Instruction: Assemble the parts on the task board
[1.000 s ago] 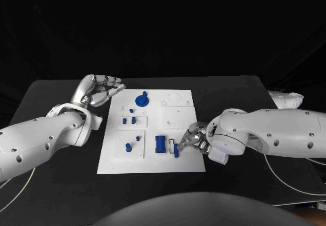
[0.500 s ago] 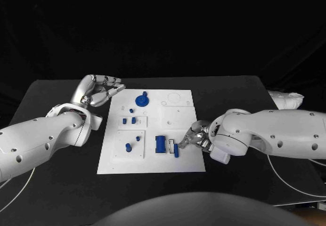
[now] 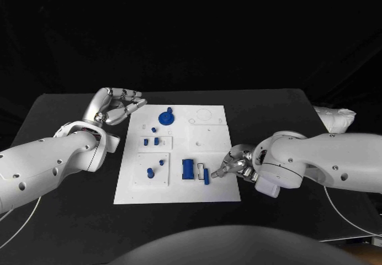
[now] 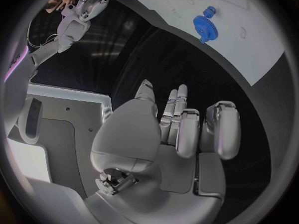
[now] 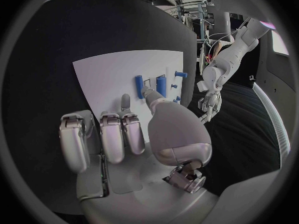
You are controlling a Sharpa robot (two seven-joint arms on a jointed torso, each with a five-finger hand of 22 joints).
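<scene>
Bare table [image 3: 72,221] lower left and lower right of the task board [image 3: 176,194]. Right hand [image 3: 228,164] crowds the board's right edge by a blue bar [image 3: 206,176]; left hand [image 3: 119,105] sits off its upper-left corner.

We are logging two glossy white arm shells dotted with small dark screw holes, a silver segmented left hand [image 3: 119,105] and right hand [image 3: 233,164], and thin white cables trailing beneath each arm.

1. Looks like a robot lab.
2. Black table [image 3: 72,221] under dark walls, with a white task board [image 3: 213,190].
3. Cables and metal stands [image 5: 187,5] at the back.
</scene>
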